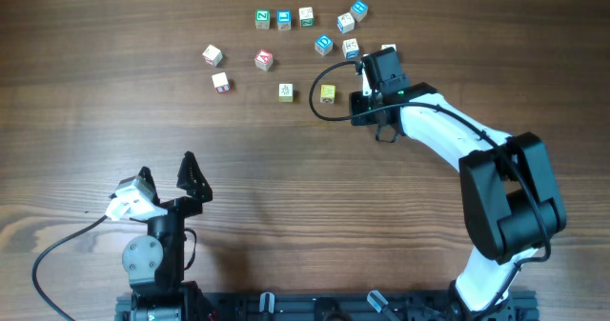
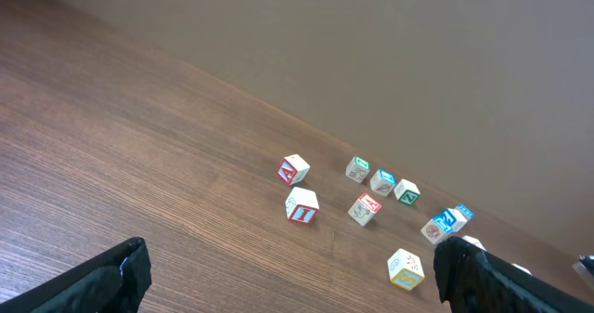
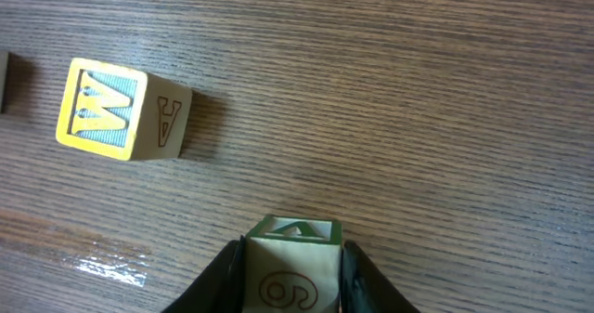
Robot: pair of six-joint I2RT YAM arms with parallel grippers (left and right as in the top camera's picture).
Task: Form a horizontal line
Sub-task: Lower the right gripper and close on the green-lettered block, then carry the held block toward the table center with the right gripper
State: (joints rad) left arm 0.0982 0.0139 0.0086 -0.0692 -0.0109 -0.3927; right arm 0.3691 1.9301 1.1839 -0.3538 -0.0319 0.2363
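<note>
Cream-faced, green-topped cube [image 3: 295, 280] sits pinched between the right gripper [image 3: 294, 250] fingers, seen only in the wrist view (overhead, the gripper's body hides it). Beyond and left of it stands the yellow W cube [image 3: 116, 109], apart. Overhead alone shows the row [image 1: 327, 93]: that yellow cube and a cream cube [image 1: 285, 90], gapped, running left-right. The left gripper [image 1: 167, 167] is spread wide, well apart from them.

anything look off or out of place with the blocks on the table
Nothing spilled or damaged. The layout is just untidy: a row of three cubes sits neatly at the far side, the rest lie scattered, some turned at odd angles, like the red-edged cube. A green-topped cube is pinched between the right gripper's jaws.
</note>
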